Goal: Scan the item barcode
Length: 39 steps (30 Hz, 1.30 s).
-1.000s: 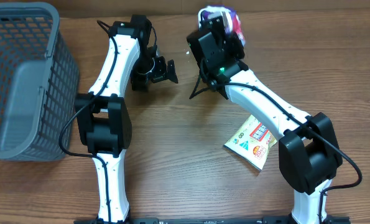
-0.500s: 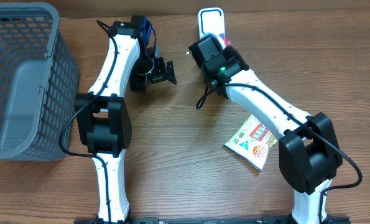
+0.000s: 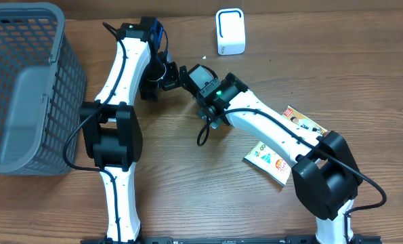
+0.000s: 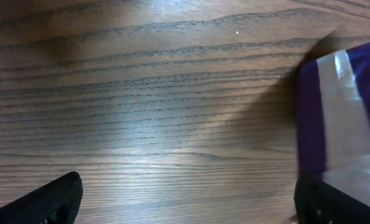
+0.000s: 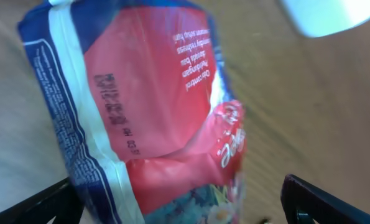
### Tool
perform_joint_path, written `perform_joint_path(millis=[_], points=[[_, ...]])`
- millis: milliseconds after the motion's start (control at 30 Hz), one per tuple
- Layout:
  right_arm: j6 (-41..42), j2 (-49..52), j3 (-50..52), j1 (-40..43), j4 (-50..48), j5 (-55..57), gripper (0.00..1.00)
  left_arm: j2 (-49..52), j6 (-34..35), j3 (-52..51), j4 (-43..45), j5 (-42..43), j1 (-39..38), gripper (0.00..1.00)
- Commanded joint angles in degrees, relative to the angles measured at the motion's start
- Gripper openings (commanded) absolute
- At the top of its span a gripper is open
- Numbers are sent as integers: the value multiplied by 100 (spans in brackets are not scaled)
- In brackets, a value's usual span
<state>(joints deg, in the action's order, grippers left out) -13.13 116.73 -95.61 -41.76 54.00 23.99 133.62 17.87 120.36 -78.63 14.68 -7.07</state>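
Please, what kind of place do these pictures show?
Probably a mock shop checkout set up on a wooden table, not a real store. A grey basket stands at one side, a small white box, likely the scanner, sits at the far edge, and printed snack packets lie nearby.

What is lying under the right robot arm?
A white-and-yellow packet peeks out one side, its red-printed corner the other. The right arm covers the packet's middle.

brown wooden table (image 3: 187, 190), dark grain in long wavy streaks. soft pale sheen of light on the wood just ahead of the left pincer (image 4: 185, 205), dimmer shadow off to its right and far left.
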Motion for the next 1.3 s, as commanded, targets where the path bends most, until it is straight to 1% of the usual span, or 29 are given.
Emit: perform_joint_path(millis=[0,133,300,400,500,533,600,700,900,1000,1133,1233,1267], points=[[446,-363,-199,109,92,-918,100,-22,57,-24,-26,-52,44,100],[614,-557,-474,358,280,-1526,100,-22,55,-24,-59,-55,42,100],[614,-743,-894,1032,549,-3099,100,-22,59,-24,-55,-138,42,100],[612,-741,-909,1497,538,-3832,100,-22,74,-24,-52,-138,44,100],[612,-671,-850,1899,527,-4439,100,-22,319,-24,-22,-278,48,100],[612,-623,-813,2031,518,-4710,100,-22,570,-24,11,-446,57,100],[612,-555,-647,2087,407,-4804,98,-22,881,-24,44,-632,76,100],[654,-468,-461,2087,249,-4739,98,-22,1161,-24,46,-885,79,100],[1707,-221,-291,2100,48,-3659,99,-22,1196,-24,52,-1012,68,100],[1788,-122,-291,2151,-63,-3716,99,-22,1191,-24,48,-1152,68,100],[1786,-85,-291,2387,-79,-3991,89,-22,1193,-24,52,-1261,72,100],[1766,-83,-291,2522,-76,-4325,89,-22,1193,-24,50,-1276,72,100],[1766,-74,-291,2555,-76,-4413,88,-22,1193,-24,50,-1276,72,100]])
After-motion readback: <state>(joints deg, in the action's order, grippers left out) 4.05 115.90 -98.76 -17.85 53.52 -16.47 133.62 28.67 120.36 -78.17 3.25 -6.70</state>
